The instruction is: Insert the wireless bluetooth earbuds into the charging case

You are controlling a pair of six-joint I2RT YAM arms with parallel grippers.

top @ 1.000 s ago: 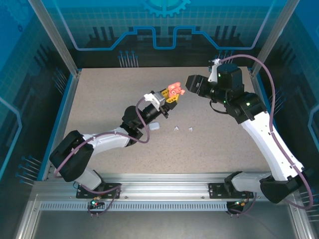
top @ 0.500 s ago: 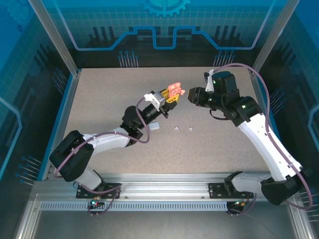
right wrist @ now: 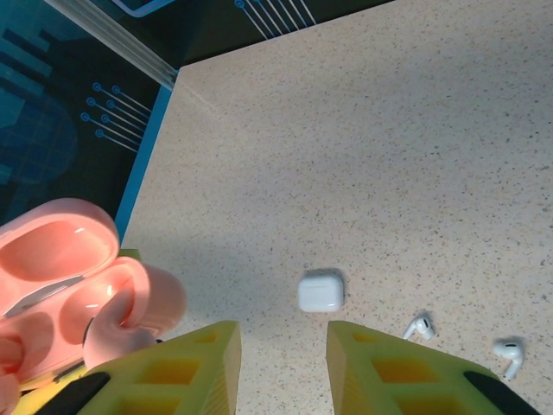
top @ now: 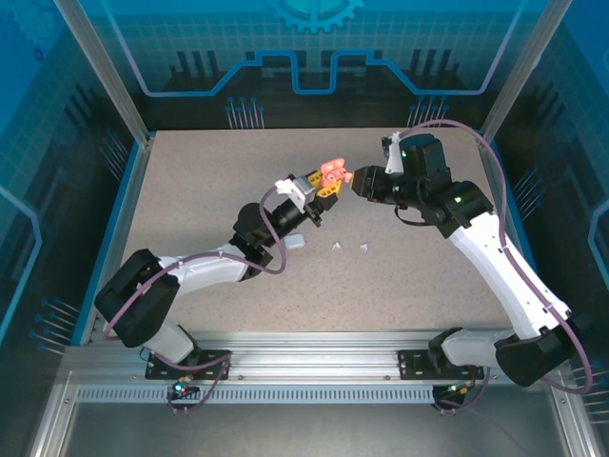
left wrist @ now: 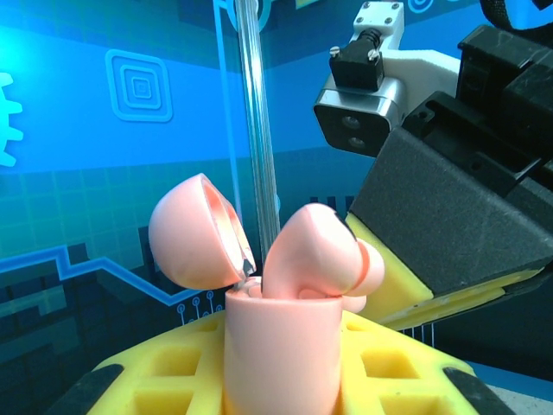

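1. Gripping the pink case (top: 333, 172) firmly in the closed left gripper (top: 325, 184), raised over the middle of the table (top: 190, 171).
2. Holding that case upright between yellow pads (left wrist: 186, 363), with its lid (left wrist: 194, 233) hanging open to the left in the left wrist view.
3. Seating a pink bud (left wrist: 315, 251) in the case mouth, tilted, its rounded head sticking up above the rim.
4. Hovering the right gripper (top: 360, 179) just right of the case, jaws parted with nothing between them, one yellow finger lying against the bud's right side.
5. Resting the white case (top: 298, 241) on the table nearer the arm bases, shut, with two white buds (top: 337, 247) lying just to its right, a little apart from each other.
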